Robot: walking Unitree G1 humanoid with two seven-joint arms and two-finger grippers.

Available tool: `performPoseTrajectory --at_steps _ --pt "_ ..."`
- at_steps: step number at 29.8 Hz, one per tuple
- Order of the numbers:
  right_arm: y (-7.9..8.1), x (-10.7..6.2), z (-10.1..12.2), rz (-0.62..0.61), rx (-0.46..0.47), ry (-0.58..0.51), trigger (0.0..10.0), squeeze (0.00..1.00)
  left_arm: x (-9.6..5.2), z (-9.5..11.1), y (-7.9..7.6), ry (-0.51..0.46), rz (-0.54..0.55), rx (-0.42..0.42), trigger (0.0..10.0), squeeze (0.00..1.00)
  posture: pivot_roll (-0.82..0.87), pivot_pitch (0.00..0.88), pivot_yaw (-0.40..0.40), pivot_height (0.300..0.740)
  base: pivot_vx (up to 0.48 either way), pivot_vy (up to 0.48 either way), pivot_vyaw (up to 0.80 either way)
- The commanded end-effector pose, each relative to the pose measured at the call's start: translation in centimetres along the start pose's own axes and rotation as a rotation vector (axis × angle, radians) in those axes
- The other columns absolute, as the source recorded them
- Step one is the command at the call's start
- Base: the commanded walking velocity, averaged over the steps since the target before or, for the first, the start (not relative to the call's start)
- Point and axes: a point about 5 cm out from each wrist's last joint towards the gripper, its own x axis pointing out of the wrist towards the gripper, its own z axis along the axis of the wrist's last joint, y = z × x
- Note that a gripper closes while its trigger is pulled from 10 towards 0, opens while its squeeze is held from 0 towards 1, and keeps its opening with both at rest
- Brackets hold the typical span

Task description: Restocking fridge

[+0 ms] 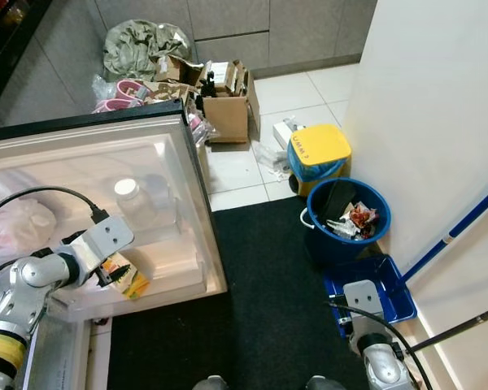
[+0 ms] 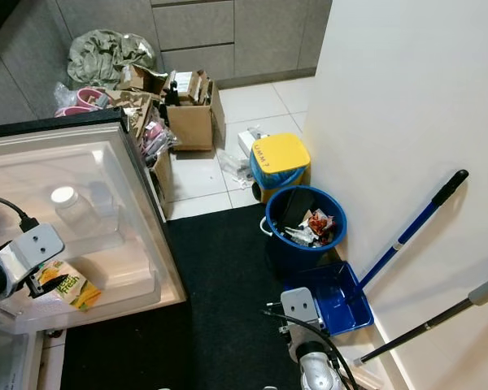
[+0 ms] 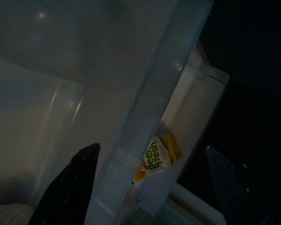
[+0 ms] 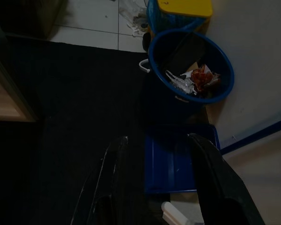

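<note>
Juice carton [image 2: 69, 286] in fridge door shelf [image 1: 175, 268]; left tool [image 3: 150, 187] spread wide, empty

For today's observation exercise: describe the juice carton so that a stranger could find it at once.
Start at the open fridge door, with its clear plastic shelf. The juice carton lies in that shelf beside the left claw. Unlike the clear white-capped bottle farther along, it is a small yellow-and-green printed box.
</note>
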Motion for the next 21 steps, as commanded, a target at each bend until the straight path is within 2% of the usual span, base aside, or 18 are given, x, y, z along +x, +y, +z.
performPoseTrajectory --at_steps 1,2,4,5,8,9,10,11,12,13,14,15,16,17,18,20,21 --pt "0.2 -0.2 -0.5 -0.001 0.009 0.019 10.0 0.00 -0.8 -2.4 -1.2 0.101 -0.094 0.004 10.0 0.00 0.05 0.108 0.044 0.740 0.000 0.000 0.00" --pt "0.1 -0.2 -0.5 -0.002 0.009 0.020 10.0 0.00 -1.3 -2.8 -1.3 0.113 -0.117 0.010 10.0 0.00 0.06 0.108 0.044 0.740 0.000 0.000 0.00" --pt "0.1 -0.2 -0.5 -0.002 0.009 0.020 10.0 0.00 -1.3 -2.8 -1.3 0.113 -0.117 0.010 10.0 0.00 0.06 0.108 0.044 0.740 0.000 0.000 0.00" --pt "0.1 -0.3 -0.5 -0.003 0.009 0.021 10.0 0.00 -2.0 -3.5 -1.4 0.132 -0.145 0.024 10.0 0.00 0.06 0.110 0.042 0.740 0.000 0.000 0.00" --pt "0.1 -0.3 -0.5 -0.003 0.009 0.021 10.0 0.00 -2.0 -3.5 -1.4 0.132 -0.145 0.024 10.0 0.00 0.06 0.110 0.042 0.740 0.000 0.000 0.00" --pt "0.1 -0.3 -0.6 -0.003 0.007 0.023 10.0 0.00 -2.9 -4.3 -1.4 0.161 -0.170 0.038 10.0 0.00 0.07 0.111 0.043 0.740 0.000 0.000 0.00" --pt "0.1 -0.3 -0.6 -0.003 0.007 0.023 10.0 0.00 -2.9 -4.3 -1.4 0.161 -0.170 0.038 10.0 0.00 0.07 0.111 0.043 0.740 0.000 0.000 0.00" --pt "0.1 -0.3 -0.6 0.000 0.006 0.024 10.0 0.00 -4.1 -5.4 -1.2 0.203 -0.188 0.050 10.0 0.00 0.08 0.115 0.045 0.740 0.000 0.000 0.00" --pt "0.1 -0.3 -0.6 0.000 0.006 0.024 10.0 0.00 -4.1 -5.4 -1.2 0.203 -0.188 0.050 10.0 0.00 0.08 0.115 0.045 0.740 0.000 0.000 0.00" --pt "0.3 -0.3 -0.6 0.005 0.006 0.027 10.0 0.00 -5.5 -6.6 -0.7 0.250 -0.185 0.054 10.0 0.00 0.10 0.120 0.048 0.740 0.000 0.000 0.00" --pt "0.3 -0.3 -0.6 0.005 0.006 0.027 10.0 0.00 -5.5 -6.6 -0.7 0.250 -0.185 0.054 10.0 0.00 0.10 0.120 0.048 0.740 0.000 0.000 0.00" --pt "0.6 -0.3 -0.6 0.012 0.006 0.028 10.0 0.00 -6.7 -7.5 -0.2 0.285 -0.177 0.063 10.0 0.00 0.10 0.120 0.048 0.740 0.000 0.000 0.00" --pt "0.6 -0.3 -0.6 0.012 0.006 0.028 10.0 0.00 -6.7 -7.5 -0.2 0.285 -0.177 0.063 10.0 0.00 0.10 0.120 0.048 0.740 0.000 0.000 0.00" --pt "0.8 -0.3 -0.5 0.019 0.007 0.028 10.0 0.00 -7.6 -7.6 1.2 0.273 -0.124 0.024 10.0 0.00 0.11 0.119 0.042 0.740 0.000 0.000 0.00" --pt "1.0 -0.2 -0.4 0.027 0.006 0.027 10.0 0.00 -8.2 -6.7 2.9 0.207 -0.056 -0.045 10.0 0.00 0.11 0.117 0.039 0.740 0.000 0.000 0.00" --pt "1.0 -0.2 -0.4 0.027 0.006 0.027 10.0 0.00 -8.2 -6.7 2.9 0.207 -0.056 -0.045 10.0 0.00 0.11 0.117 0.039 0.740 0.000 0.000 0.00" --pt "1.1 -0.1 -0.2 0.036 0.000 0.023 10.0 0.00 -8.5 -5.3 4.7 0.117 -0.002 -0.117 10.0 0.00 0.11 0.117 0.036 0.740 0.000 0.000 0.00"
